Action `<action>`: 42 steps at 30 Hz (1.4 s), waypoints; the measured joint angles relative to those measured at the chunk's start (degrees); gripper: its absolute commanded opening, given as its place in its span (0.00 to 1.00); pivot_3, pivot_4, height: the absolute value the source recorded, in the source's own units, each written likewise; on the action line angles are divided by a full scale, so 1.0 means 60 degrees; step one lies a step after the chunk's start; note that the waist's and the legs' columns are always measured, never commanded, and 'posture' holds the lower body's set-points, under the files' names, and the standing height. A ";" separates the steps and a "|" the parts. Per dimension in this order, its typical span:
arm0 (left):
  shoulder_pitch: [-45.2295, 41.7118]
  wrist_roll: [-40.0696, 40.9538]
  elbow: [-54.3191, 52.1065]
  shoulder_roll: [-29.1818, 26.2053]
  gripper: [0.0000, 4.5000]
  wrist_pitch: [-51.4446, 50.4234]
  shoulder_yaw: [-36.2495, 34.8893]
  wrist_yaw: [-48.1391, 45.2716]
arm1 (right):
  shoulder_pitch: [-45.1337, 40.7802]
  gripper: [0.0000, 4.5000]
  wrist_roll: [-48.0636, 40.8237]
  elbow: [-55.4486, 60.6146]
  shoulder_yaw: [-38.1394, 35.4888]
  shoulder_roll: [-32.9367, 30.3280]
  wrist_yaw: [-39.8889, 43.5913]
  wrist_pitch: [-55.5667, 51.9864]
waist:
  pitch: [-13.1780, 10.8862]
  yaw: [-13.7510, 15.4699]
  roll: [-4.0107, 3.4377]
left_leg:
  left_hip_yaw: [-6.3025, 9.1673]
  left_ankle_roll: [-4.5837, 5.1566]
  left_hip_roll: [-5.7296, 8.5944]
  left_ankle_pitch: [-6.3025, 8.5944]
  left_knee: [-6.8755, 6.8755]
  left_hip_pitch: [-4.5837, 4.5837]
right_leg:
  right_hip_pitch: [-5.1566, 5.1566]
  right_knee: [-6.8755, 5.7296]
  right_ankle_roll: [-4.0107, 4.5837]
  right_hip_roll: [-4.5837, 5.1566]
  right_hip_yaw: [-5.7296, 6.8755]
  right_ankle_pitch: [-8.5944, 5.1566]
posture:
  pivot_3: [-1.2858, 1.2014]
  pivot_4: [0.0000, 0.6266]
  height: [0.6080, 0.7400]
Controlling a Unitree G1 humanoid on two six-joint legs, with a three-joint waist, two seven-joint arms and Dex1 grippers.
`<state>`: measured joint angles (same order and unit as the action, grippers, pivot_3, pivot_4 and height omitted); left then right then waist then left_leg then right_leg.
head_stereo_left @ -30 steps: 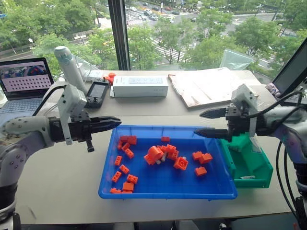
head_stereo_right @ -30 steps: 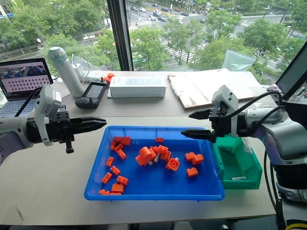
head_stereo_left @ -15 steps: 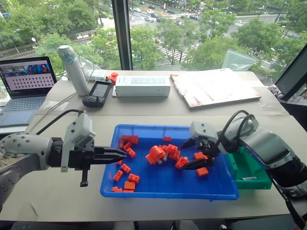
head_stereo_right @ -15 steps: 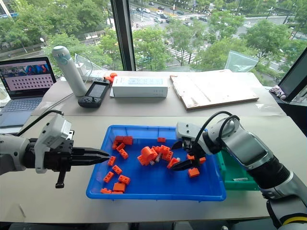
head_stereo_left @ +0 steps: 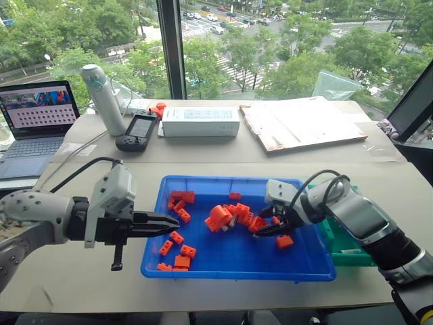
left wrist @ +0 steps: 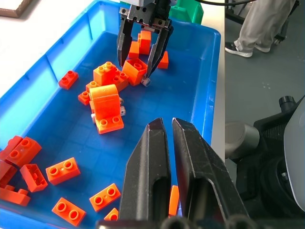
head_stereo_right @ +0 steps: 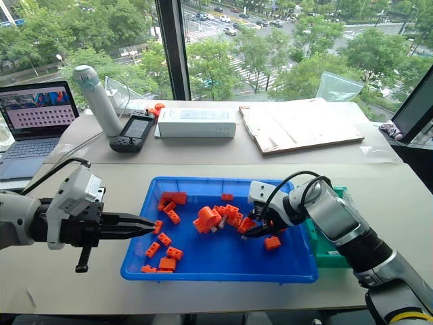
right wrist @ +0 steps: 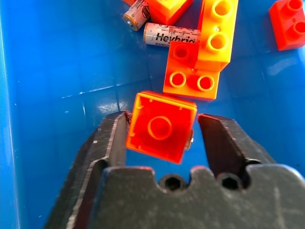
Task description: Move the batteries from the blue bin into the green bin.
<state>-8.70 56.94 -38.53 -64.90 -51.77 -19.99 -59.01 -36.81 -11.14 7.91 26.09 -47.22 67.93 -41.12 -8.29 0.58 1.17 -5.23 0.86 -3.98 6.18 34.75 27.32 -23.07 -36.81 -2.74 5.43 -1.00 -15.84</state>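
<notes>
- Batteries [right wrist: 170, 34] lie in the blue bin [head_stereo_left: 203, 267], two just past an orange block [right wrist: 161, 127], long axes crosswise to the right gripper [right wrist: 162, 129].
- Right gripper is nearer; half-open jaws straddle that block, grip unclear.
- Left gripper [head_stereo_left: 169, 224] is nearly shut, empty, at the left rim.
- Since the earlier frame, the right gripper has dropped from beside the green bin [head_stereo_left: 352, 244] and narrowed.

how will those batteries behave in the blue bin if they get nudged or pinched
The batteries are smooth, round cylinders lying on their sides, so a nudge would probably roll them across the blue bin, whose floor looks slick. Their glossy casing may slip between fingers. They look rigid, so a firm pinch should not deform them.
</notes>
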 measured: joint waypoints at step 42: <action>0.0006 -0.0207 0.0099 -0.0196 0.08 0.0251 0.0127 -0.0387 | -0.0189 0.93 0.1285 -0.0587 -0.0318 0.0877 -0.0163 0.0512 | -0.0009 -0.0039 0.0003 | -0.0004 -0.0005 -0.0005 -0.0002 0.0006 0.0000 | -0.0010 -0.0032 0.0009 -0.0001 0.0000 -0.0023 | 0.52 0.24 1.00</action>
<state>-8.66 55.71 -37.94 -66.07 -50.26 -19.23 -61.33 -37.95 -3.43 4.39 24.18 -41.96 66.95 -38.05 -8.34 0.35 1.19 -5.25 0.83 -4.01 6.17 34.78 27.32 -23.13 -37.01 -2.68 5.43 -1.00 -15.97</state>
